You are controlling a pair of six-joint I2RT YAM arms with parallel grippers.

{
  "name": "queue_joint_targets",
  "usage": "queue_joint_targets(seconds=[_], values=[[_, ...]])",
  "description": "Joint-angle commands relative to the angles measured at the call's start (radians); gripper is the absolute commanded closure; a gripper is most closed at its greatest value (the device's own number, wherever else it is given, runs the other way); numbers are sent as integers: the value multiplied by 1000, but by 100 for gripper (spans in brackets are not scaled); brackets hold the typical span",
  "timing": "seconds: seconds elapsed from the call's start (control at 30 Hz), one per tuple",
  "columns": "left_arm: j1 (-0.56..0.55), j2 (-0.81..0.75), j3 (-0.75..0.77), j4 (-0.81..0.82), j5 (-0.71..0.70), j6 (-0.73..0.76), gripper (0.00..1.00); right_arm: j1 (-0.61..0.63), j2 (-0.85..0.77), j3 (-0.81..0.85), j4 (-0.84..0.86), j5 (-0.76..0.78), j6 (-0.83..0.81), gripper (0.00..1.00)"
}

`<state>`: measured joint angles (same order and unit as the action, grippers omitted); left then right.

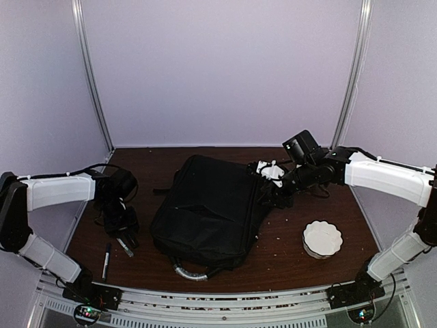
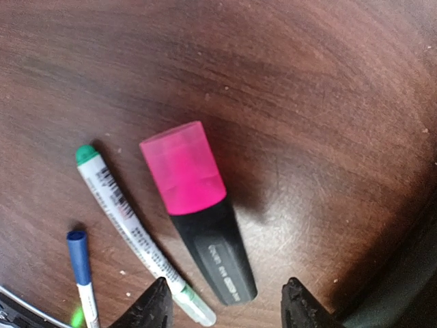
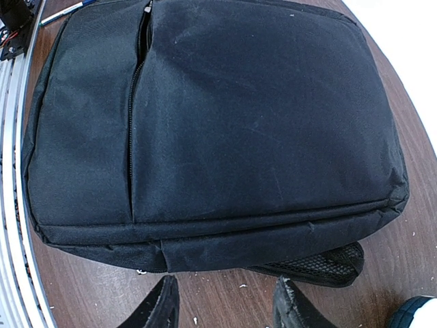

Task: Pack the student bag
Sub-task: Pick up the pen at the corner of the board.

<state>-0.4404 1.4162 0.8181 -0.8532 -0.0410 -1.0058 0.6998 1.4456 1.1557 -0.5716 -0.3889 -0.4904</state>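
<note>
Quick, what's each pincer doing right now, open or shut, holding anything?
Left pincer: open, empty, by the highlighter.
Right pincer: open, empty, at the edge of the bag.

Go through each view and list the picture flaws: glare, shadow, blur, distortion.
Top external: dim and soft, the large black fabric backpack reads as a near-featureless mass. Left wrist: sheen on the dark brown wooden table; the pink-capped black highlighter throws a soft shadow to its right. Right wrist: wide-angle bowing of the backpack's edges, top-right corner blown out white.
</note>
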Motion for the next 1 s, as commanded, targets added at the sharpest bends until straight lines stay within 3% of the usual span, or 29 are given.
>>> queue_joint_targets(seconds=[0.0, 0.63, 0.97], values=[[-1, 36, -11, 51, 26, -32, 47, -5, -27, -13, 3, 0, 3, 53], [-7, 141, -7, 58, 65, -64, 55, -5, -20, -11, -4, -10, 3, 53], [-7, 156, 12, 66, 67, -49, 72, -5, -16, -11, -7, -8, 1, 53]])
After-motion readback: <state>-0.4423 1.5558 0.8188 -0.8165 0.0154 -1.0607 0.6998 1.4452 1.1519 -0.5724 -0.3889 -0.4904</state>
